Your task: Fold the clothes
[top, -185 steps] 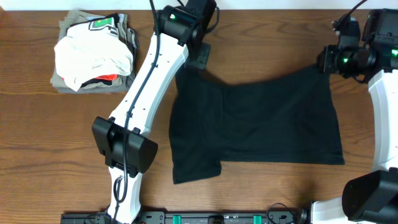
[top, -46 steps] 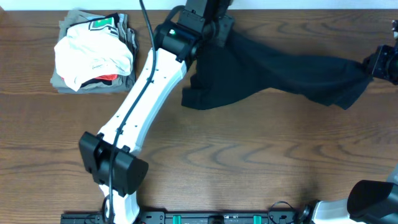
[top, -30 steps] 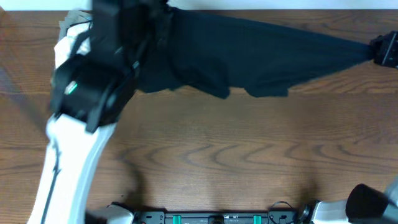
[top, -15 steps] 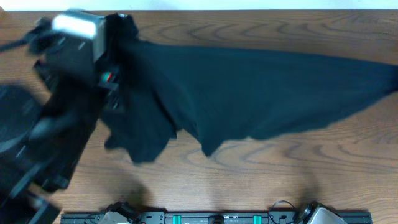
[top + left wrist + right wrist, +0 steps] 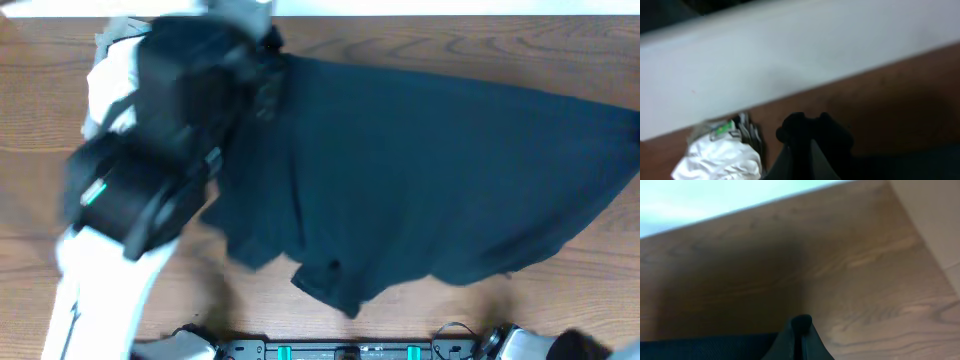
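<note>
– Spotted the black shirt (image 5: 430,170) yet?
– Yep, stretched wide over the wooden table (image 5: 560,310), blurry, just right of the white garment (image 5: 105,90).
– And the left gripper (image 5: 801,147)?
– Pinched tight on a bunched corner. Same for the right gripper (image 5: 801,330), clamped on the opposite edge.

The overhead camera looks straight down on the table (image 5: 580,300). The left wrist camera, raised, faces the far-left edge and the wall (image 5: 790,50); it shares the white garment (image 5: 720,160) with the overhead view. The right wrist camera looks down at the table's right edge. All three show the black shirt (image 5: 420,170).
</note>
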Robot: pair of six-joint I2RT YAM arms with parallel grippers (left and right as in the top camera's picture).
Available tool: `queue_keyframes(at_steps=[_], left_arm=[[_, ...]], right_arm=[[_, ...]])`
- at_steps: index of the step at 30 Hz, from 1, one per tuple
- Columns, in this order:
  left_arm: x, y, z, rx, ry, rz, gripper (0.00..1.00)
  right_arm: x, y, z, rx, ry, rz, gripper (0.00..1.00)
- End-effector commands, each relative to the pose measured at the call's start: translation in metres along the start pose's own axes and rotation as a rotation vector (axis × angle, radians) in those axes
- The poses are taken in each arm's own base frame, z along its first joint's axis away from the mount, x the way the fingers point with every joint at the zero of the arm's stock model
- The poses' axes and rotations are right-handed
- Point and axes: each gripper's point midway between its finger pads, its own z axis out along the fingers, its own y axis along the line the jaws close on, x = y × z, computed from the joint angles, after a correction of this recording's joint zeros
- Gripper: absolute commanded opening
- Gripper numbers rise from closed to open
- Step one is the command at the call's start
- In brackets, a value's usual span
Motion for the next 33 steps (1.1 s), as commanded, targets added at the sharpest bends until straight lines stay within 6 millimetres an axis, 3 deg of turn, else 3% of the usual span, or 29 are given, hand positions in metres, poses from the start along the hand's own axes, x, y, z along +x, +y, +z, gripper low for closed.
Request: queue_keyframes(at_steps=[1,7,11,20,22,28,33], left_arm=[[0.014,0.011,0.035,-0.101,0.081,0.028,0.06],[0.056,-0.012,0.118,-0.097,0.252,0.076,0.06],[0.085,-0.028,0.174,-0.097,0.327,0.093,0.06],[0.128,-0.053,0.279,-0.101,0.331,0.091,0.06],[0.135,-0.052,0.304,-0.113,0.306,0.074,0.06],[0.137,-0.027,0.353,-0.163,0.203,0.009,0.06],[0.118,-0.006,0.378,-0.198,0.058,-0.051,0.06]], right_arm=[[0.004,-0.038,0.030,0.105,0.090,0.024,0.01],[0.006,-0.044,0.105,0.053,0.231,0.016,0.01],[0.004,-0.044,0.171,0.023,0.288,-0.005,0.01],[-0.005,-0.040,0.292,-0.010,0.264,-0.053,0.01],[-0.003,-0.035,0.320,-0.021,0.258,-0.070,0.01],[-0.002,-0.024,0.373,-0.037,0.219,-0.092,0.01],[-0.019,-0.022,0.395,-0.035,0.128,-0.055,0.01]])
